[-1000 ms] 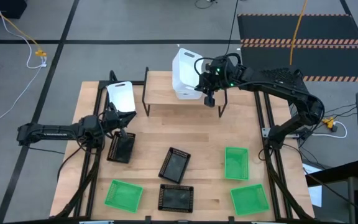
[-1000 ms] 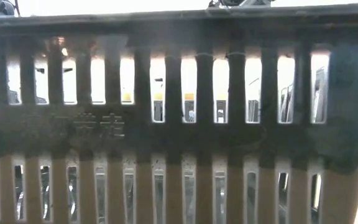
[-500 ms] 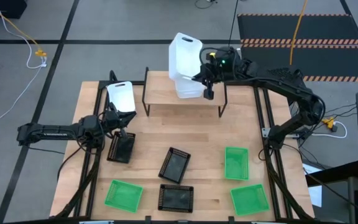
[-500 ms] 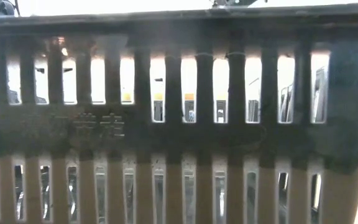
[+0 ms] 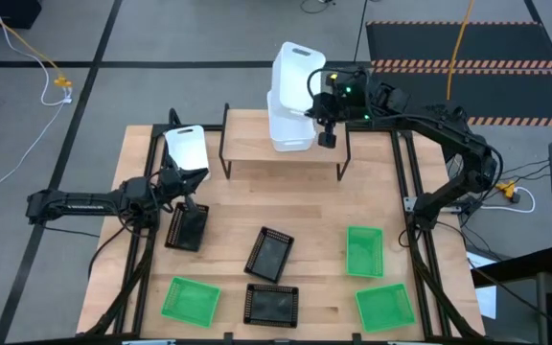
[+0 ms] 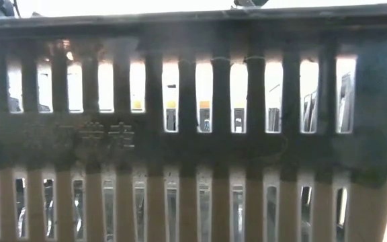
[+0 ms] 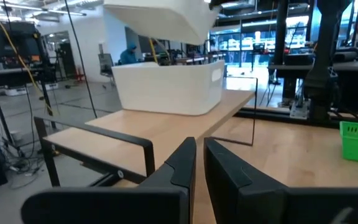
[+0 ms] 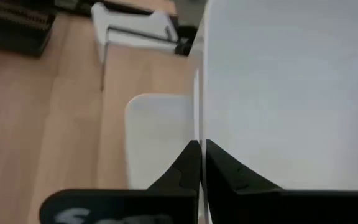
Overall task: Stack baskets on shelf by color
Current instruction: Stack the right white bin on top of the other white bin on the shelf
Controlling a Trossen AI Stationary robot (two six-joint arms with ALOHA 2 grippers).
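1. Holding a white basket (image 5: 297,63) by its wall, the right gripper (image 5: 317,108) hangs above the back of the shelf (image 5: 247,147), fingers pinched shut on the plastic.
2. A second white basket (image 5: 287,129) sits on the shelf directly beneath the lifted one, which is tilted.
3. To do this step well, the held basket likely needs levelling and lining up with the lower basket's rim before it goes down, so the two nest.
4. A slow, straight descent seems wise; a skewed corner could catch and push the lower basket off the shelf.
5. The left gripper (image 5: 188,192) waits well above the table at the table's left side, its fingers nearly together and holding nothing.
6. A third white basket (image 5: 187,148) lies on the table just beside the shelf's left end.
7. Three green baskets (image 5: 364,250) and three black baskets (image 5: 269,255) lie spread over the table, none yet on the shelf.
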